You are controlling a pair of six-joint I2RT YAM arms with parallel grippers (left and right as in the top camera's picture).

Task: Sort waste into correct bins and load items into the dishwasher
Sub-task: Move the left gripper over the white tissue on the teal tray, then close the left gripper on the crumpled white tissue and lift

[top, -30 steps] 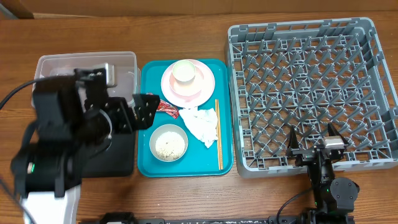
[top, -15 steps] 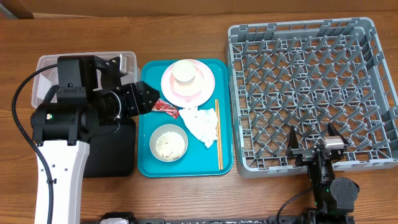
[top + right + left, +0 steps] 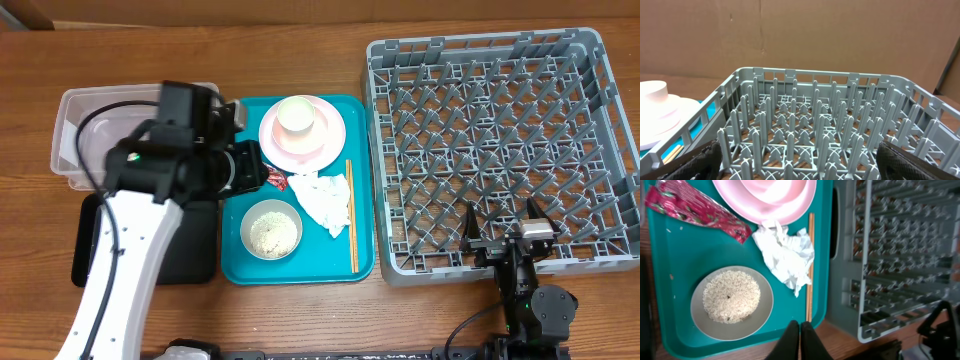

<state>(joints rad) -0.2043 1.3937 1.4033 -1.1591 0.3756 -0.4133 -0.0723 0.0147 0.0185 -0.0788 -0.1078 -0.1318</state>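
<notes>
The crumpled shiny red wrapper lies on the teal plastic tray, just beside the round pale pink plate. It seems light, thin and slippery, so better to pinch a raised fold. The left gripper is clenched, empty.

wrapper: shiny red
tissue: white
rice: white
plate: pale pink
tray: teal
rack: grey
tabletop: brown wood grain
</notes>
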